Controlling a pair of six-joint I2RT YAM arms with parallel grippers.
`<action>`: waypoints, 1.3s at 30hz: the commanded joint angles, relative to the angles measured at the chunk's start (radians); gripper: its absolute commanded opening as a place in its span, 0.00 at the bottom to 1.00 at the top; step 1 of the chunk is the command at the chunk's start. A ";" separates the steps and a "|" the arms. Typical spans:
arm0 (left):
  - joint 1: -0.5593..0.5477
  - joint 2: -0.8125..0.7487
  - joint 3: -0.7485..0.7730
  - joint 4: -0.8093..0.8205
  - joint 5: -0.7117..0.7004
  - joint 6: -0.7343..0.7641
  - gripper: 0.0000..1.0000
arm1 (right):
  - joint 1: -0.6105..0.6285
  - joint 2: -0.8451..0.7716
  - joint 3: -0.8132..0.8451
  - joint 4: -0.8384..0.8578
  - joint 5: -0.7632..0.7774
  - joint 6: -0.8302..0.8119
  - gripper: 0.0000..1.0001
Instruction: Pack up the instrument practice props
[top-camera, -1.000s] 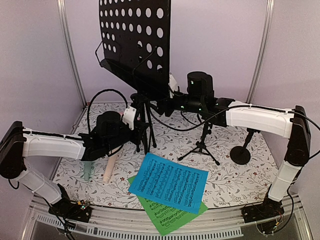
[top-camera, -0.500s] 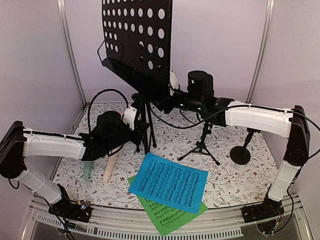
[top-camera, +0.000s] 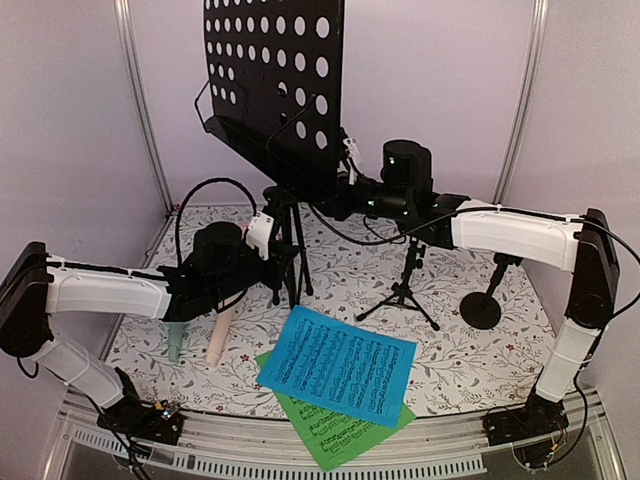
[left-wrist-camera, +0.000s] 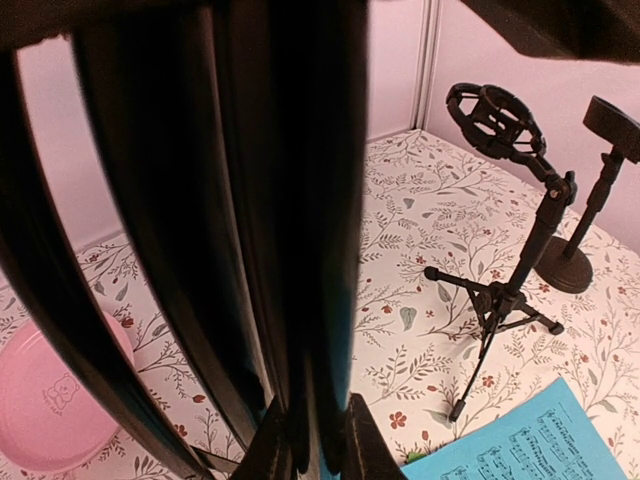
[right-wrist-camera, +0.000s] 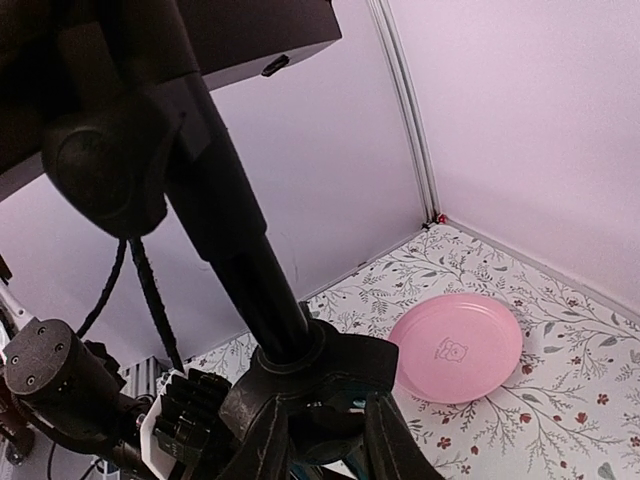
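Left fingers (left-wrist-camera: 275, 450) clamp the tripod of the upright black perforated metal music desk (top-camera: 275, 80), far-centre on the floral worktop (top-camera: 470, 360); right fingers (right-wrist-camera: 385, 445) flank its shaft collar, grip indeterminate. Packing appears barely begun: blue paper music sheet (top-camera: 337, 365), green paper music sheet (top-camera: 335, 435), mint-green toy microphone (top-camera: 175, 345) and peach toy microphone (top-camera: 218, 340) sit loose, nearer.

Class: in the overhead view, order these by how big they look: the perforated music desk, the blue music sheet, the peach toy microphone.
Largest: perforated music desk, though it stands raised, perhaps nearer the camera, and is cropped at the top.
Next: blue music sheet.
Smallest: peach toy microphone, only partly in view.
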 joint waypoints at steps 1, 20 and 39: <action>0.009 0.027 -0.005 -0.090 -0.002 0.042 0.00 | -0.021 0.022 0.010 0.045 -0.081 0.230 0.27; 0.007 0.020 -0.007 -0.100 0.001 0.040 0.00 | -0.039 0.025 -0.004 0.125 -0.143 0.655 0.49; 0.007 -0.014 -0.013 -0.112 -0.032 0.028 0.10 | 0.017 -0.098 -0.116 -0.101 -0.007 0.056 0.84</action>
